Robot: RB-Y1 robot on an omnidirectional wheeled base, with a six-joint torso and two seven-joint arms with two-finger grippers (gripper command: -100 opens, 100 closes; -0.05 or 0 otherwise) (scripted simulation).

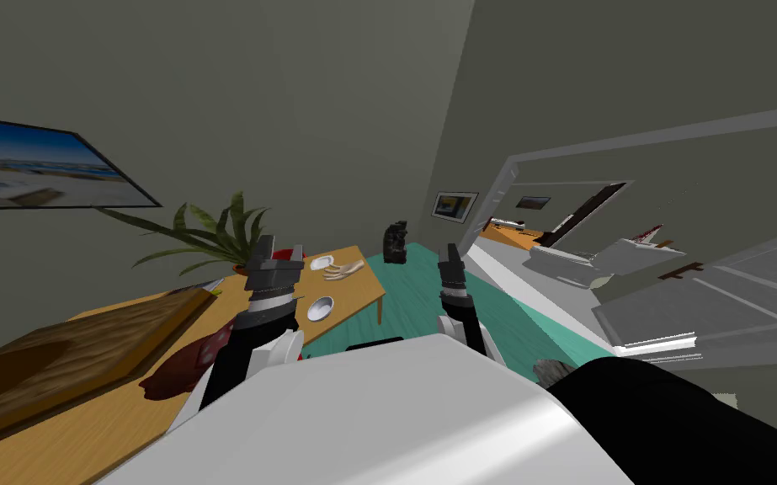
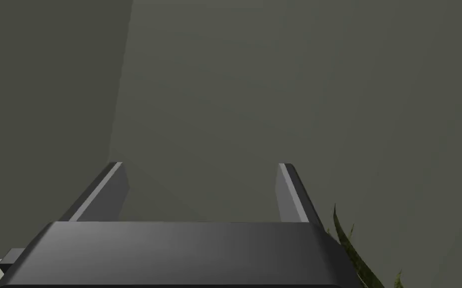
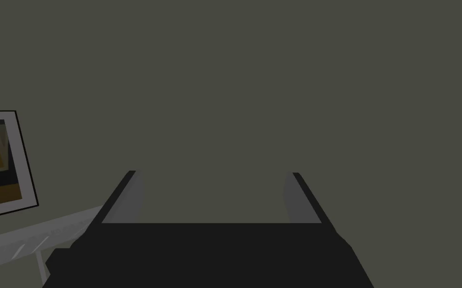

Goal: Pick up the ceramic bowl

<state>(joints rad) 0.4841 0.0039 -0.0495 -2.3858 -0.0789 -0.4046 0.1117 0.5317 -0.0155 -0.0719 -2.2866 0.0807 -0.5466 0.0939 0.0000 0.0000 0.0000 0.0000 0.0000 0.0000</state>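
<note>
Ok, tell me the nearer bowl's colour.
White; the bowl shows best in the head view.

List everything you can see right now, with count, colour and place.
round white bowl: one, white, near side of orange-brown wooden table.
small white dish: one, white, farther back there.
beige hand-shaped object: one, beige, beside that dish.
leafy green plant: one, green, on the table's back edge.
framed beach picture: one, blue, left wall.
teal rug: one, teal, right of the table.
dark lumpy object: one, black, rug's far end.
left claw: one, grey, open, above the table.
right claw: one, grey, open, above the rug.
</note>
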